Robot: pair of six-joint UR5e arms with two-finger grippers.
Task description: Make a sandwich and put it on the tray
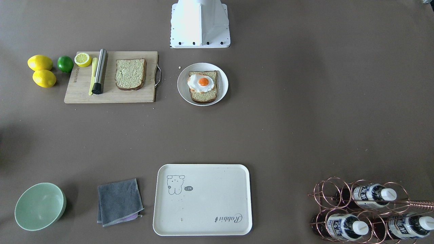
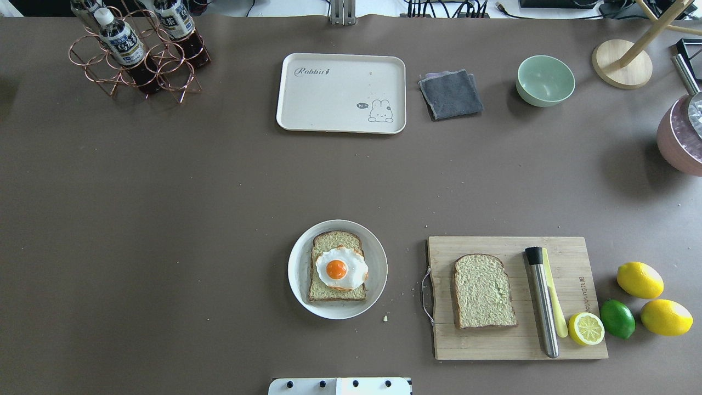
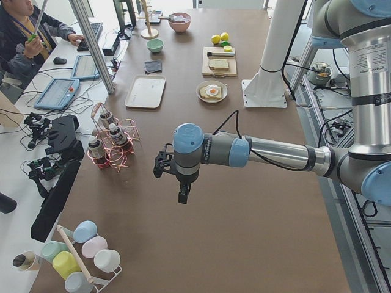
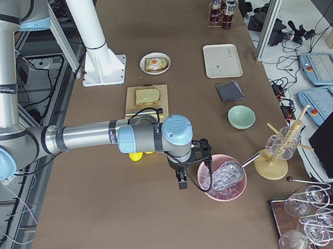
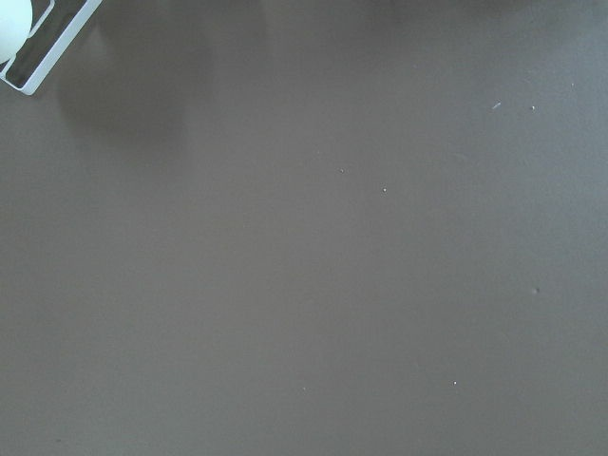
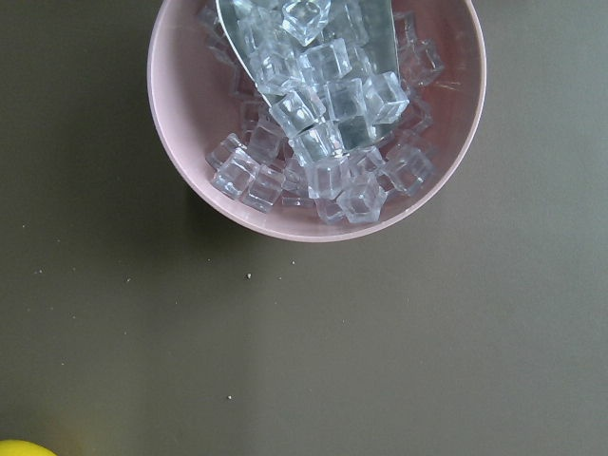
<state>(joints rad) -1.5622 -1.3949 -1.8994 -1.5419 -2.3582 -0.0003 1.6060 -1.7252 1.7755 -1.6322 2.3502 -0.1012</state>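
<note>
One bread slice topped with a fried egg [image 2: 337,269] lies on a round white plate [image 2: 300,285] near the robot base; it also shows in the front view [image 1: 202,83]. A second bread slice [image 2: 483,291] lies on the wooden cutting board [image 2: 493,345]. The cream tray [image 2: 329,93] sits bare at the far side and shows in the front view [image 1: 210,203]. My left gripper [image 3: 182,196] hangs over bare table far to the left. My right gripper [image 4: 182,182] hangs far to the right beside a pink bowl. I cannot tell whether either is open or shut.
A steel muddler [image 2: 542,300] and a half lemon [image 2: 586,328] lie on the board, a lime [image 2: 617,318] and two lemons [image 2: 639,280] by it. A grey cloth [image 2: 451,94], a green bowl [image 2: 545,80], a bottle rack [image 2: 140,52] and a pink ice bowl [image 6: 318,114] stand around.
</note>
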